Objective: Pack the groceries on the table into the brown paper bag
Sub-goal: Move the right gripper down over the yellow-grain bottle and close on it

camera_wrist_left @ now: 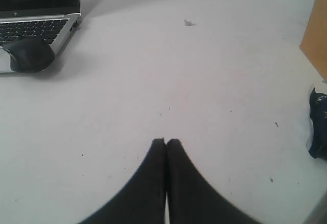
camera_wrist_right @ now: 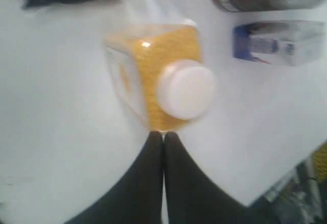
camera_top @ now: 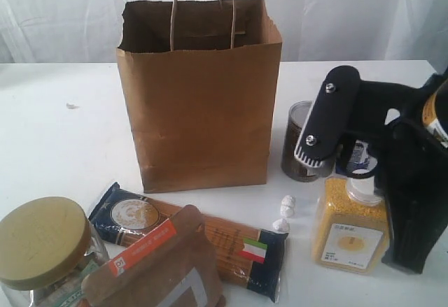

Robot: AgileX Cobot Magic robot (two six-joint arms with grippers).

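The bag (camera_top: 199,104) stands upright and open-topped in the middle of the counter (camera_top: 56,139). The spaghetti (camera_top: 231,247) lies flat in front of it, with the pouch (camera_top: 164,268) overlapping its middle and the jar (camera_top: 42,247) beside the pouch. To the bag's right are the can (camera_top: 297,150), the carton (camera_wrist_right: 278,43) and, nearer the front, the bottle (camera_top: 350,230). The right tool (camera_wrist_right: 163,134), near the bottle, and the left tool (camera_wrist_left: 166,141), over bare counter, are each pressed together and empty.
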